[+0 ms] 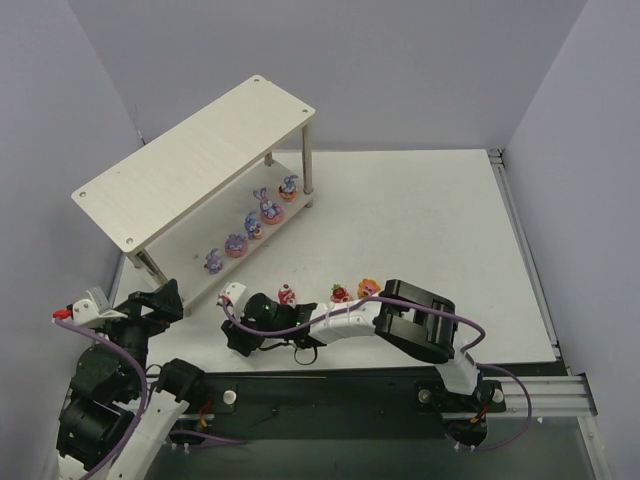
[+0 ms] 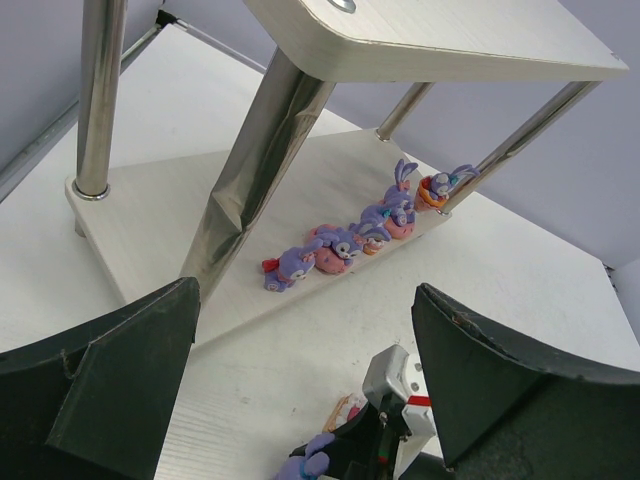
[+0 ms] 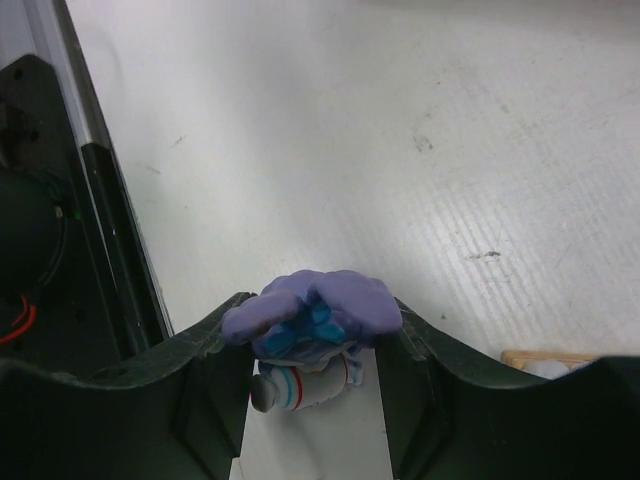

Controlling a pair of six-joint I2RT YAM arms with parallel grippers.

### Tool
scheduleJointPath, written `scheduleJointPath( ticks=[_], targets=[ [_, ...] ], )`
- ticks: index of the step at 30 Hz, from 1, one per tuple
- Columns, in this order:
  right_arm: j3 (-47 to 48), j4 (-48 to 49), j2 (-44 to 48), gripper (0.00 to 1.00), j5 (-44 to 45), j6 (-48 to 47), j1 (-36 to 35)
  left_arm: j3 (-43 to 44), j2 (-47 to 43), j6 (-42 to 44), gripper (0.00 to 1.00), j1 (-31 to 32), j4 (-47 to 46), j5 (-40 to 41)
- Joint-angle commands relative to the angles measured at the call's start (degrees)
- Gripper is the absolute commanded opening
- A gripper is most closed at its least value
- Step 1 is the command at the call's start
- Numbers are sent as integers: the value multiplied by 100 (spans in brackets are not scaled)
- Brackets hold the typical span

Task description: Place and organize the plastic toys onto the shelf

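The shelf (image 1: 190, 170) stands at the back left, with several purple-blue bunnies (image 1: 268, 210) lined along the front of its lower board (image 2: 150, 220). On the table in front stand two red-pink strawberry-topped toys (image 1: 286, 294) (image 1: 341, 293) and an orange-yellow one (image 1: 368, 288). My right gripper (image 3: 312, 345) reaches left along the near edge and is shut on a purple bunny (image 3: 320, 310), its ears sticking out past the fingertips. My left gripper (image 2: 305, 370) is wide open with nothing in it, high by the shelf's near left leg and facing the row of bunnies (image 2: 345, 240).
A metal shelf leg (image 2: 250, 170) rises close in front of my left gripper. My right gripper (image 2: 345, 450) shows at the bottom of the left wrist view. A black rail (image 1: 330, 385) runs along the table's near edge. Grey walls enclose the back and sides.
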State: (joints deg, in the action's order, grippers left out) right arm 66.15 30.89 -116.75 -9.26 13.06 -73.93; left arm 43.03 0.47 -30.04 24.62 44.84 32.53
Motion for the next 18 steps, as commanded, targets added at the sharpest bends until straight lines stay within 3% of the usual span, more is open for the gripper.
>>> scheduleJointPath(
  ticks=[1, 18],
  targets=[
    [591, 154, 188, 13, 678, 241, -34, 22, -135, -46, 97, -1, -89, -37],
    [2754, -242, -761, 13, 1444, 153, 107, 48, -232, 86, 97, -1, -177, 69]
  ],
)
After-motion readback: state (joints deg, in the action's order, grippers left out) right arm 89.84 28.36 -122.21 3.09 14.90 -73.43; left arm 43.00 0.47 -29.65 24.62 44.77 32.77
